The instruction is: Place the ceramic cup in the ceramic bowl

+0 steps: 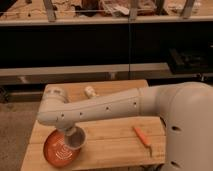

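The ceramic bowl (55, 150), wide, orange-red with a pale pattern at its centre, sits at the front left corner of the wooden table (112, 145). My gripper (71, 133) hangs below the white arm's wrist, over the bowl's right rim. It is shut on the ceramic cup (77, 141), a small whitish-grey round cup. The cup is upright and overlaps the bowl's right edge, low over it. The arm hides most of the gripper from above.
A thin orange stick-like object (141, 136) lies on the table's right side. A small cream-white lumpy object (90, 91) sits near the table's back edge. Dark shelving stands behind the table. My white arm spans the table's middle.
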`<action>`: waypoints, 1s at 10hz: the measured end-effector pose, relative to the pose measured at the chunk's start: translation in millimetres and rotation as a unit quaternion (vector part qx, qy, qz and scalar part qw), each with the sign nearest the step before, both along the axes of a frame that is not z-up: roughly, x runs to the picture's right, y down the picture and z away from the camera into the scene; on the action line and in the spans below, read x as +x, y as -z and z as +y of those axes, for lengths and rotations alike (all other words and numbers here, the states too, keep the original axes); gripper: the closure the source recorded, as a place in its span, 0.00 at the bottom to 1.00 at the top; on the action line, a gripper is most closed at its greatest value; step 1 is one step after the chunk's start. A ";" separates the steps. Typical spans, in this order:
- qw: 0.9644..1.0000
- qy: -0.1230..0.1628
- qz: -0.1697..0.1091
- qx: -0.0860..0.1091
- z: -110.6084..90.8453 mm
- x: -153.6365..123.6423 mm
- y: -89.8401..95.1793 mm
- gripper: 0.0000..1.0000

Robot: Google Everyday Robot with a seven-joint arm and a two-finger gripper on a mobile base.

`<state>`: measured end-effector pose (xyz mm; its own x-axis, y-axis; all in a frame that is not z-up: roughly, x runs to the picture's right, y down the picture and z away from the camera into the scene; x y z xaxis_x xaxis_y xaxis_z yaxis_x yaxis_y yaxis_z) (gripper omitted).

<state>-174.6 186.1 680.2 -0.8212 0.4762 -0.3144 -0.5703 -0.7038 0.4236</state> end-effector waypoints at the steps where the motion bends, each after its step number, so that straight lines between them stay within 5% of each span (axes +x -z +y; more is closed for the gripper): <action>1: 1.000 0.000 0.001 0.000 0.2 0.2 0.0 0.78; 7: 1.000 -0.001 0.004 -0.003 1.3 -1.1 -0.9 0.76; 10: 1.000 -0.003 0.006 -0.005 0.4 -0.1 -2.8 0.51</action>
<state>-174.8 186.6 683.0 -0.8277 0.4690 -0.3082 -0.5611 -0.7029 0.4372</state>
